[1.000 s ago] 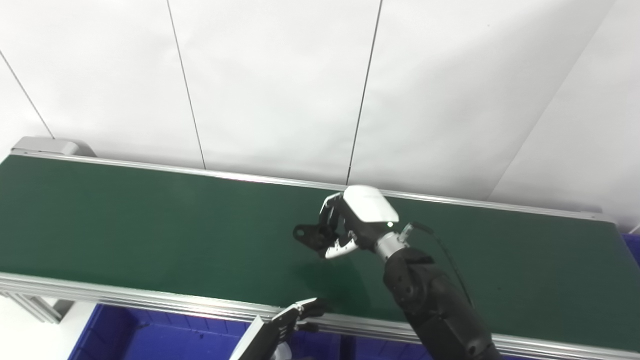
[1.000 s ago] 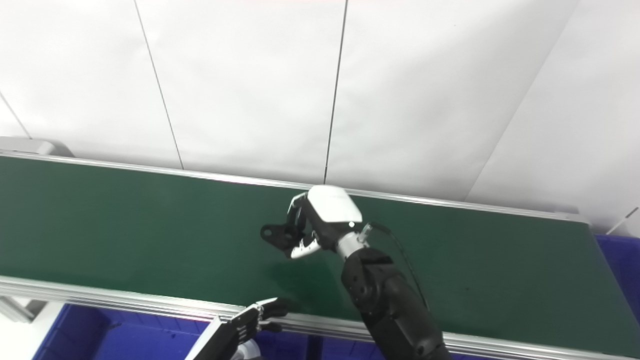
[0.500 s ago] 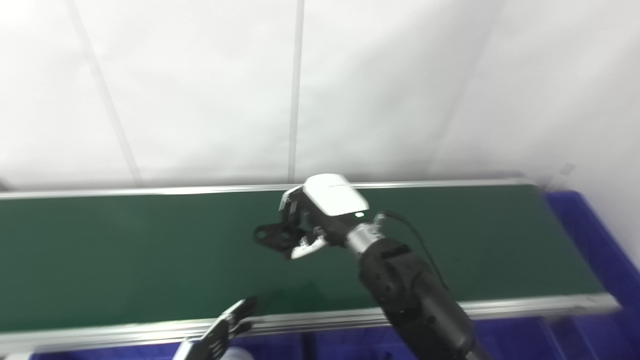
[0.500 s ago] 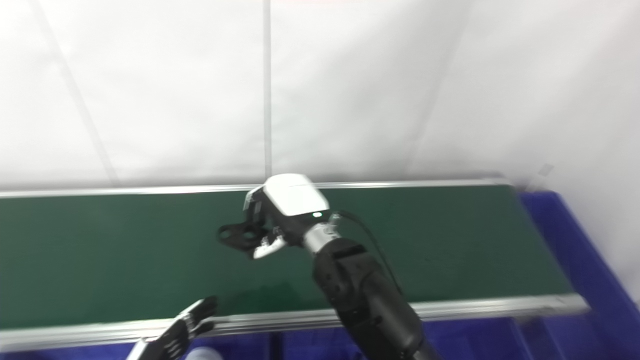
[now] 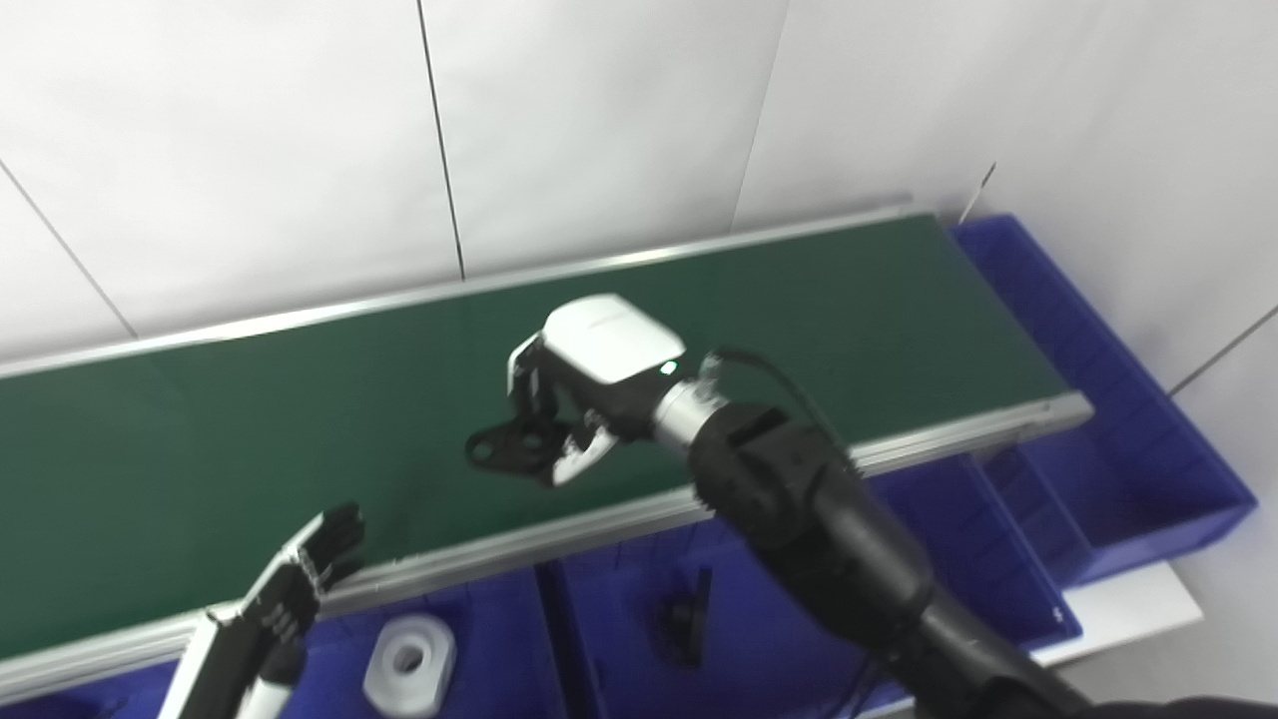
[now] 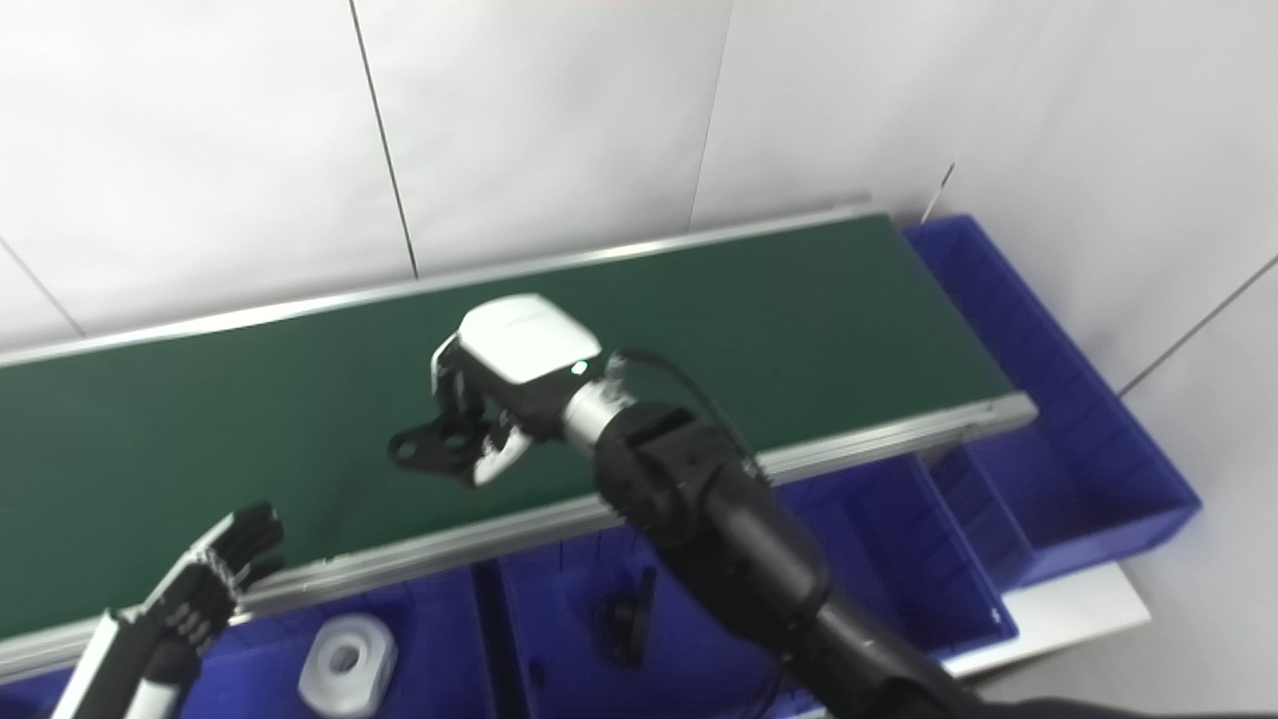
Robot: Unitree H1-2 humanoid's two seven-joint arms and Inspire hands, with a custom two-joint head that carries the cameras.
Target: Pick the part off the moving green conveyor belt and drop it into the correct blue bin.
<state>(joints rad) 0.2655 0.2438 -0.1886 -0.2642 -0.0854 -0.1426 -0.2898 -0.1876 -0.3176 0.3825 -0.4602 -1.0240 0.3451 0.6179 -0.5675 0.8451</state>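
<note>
A black part [image 5: 511,449], a flat bracket-like piece with a round hole at its free end, sits clamped in the right robot hand [image 5: 574,399] above the near half of the green conveyor belt [image 5: 250,419]. The part juts out to the left of the fingers [image 5: 529,384], which curl down over its inner end, while the pale thumb tip [image 5: 579,461] presses in from below; the piece hangs clear of the belt surface. The right robot hand has a glossy white back shell with a small lit green dot, dark fingers and a metal wrist collar leading into a bulky black arm, with a thin black cable looping off the wrist. The left robot hand [image 5: 300,579] waits low at the left, dark fingers held straight and a little apart, holding nothing, its tips over the belt's near aluminium rail [image 5: 559,534]. The belt is matte dark green, framed by silver rails, and ends at the right beside a long blue bin [image 5: 1128,419]. More blue plastic bins [image 5: 939,519] line the near side below the rail: one holds a white ring-shaped piece [image 5: 409,664] with a central hole, the next a small black piece [image 5: 684,619]. White wall panels [image 5: 599,120] with thin dark seams stand behind the belt.
</note>
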